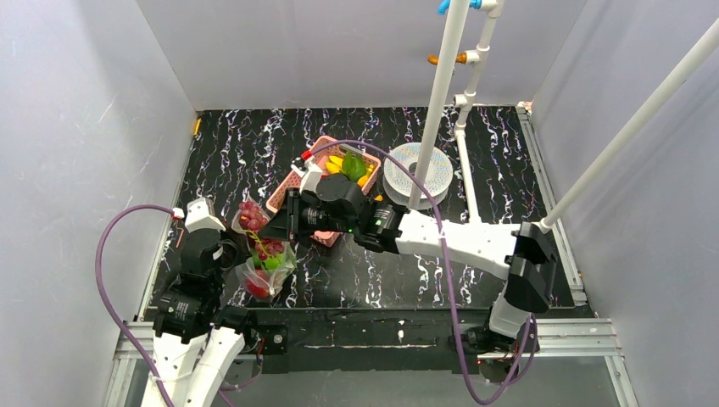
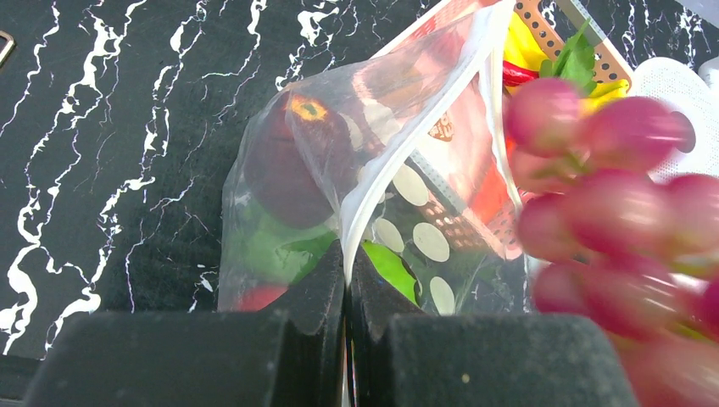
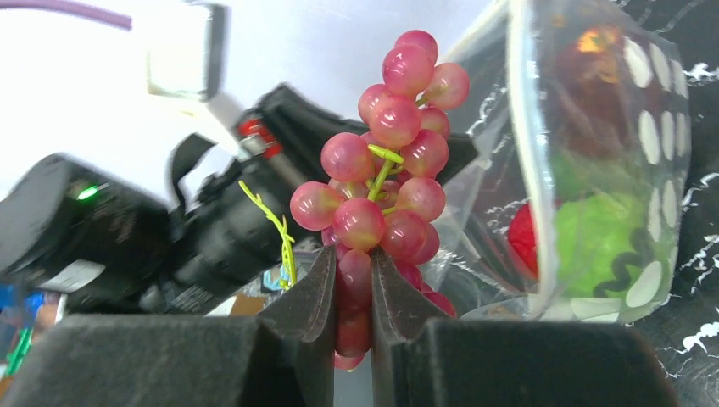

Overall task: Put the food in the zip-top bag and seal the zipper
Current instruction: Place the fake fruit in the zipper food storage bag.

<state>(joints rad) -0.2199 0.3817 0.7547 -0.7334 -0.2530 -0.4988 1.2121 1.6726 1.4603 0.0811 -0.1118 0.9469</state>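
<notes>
- Top view: right gripper point(image 1: 273, 227) reaches across the black marbled table point(image 1: 424, 271) with the grapes point(image 1: 252, 216) at its tip. Left gripper point(image 1: 231, 248) sits at the zip-top bag point(image 1: 270, 273), a clear, floppy film slumped near-left with red and green pieces inside. The pink lattice basket point(image 1: 288, 188) is just behind, holding yellow and green food.
- Left wrist: fingers pressed flat together on the zipper point(image 2: 360, 208), the whitish strip at the bag mouth (film pinched, no gap showing). A glossy dark-red apple point(image 2: 288, 165) lies against the bag wall; white dots are printed on the film. The grapes are blurred, just right of the mouth.
- Right wrist: fingers only narrowly apart, clamped on the bunch's lower end – round glossy pink-purple beads on a green stem. The bag is just beside it, with the green leafy piece point(image 3: 593, 242) low inside.
</notes>
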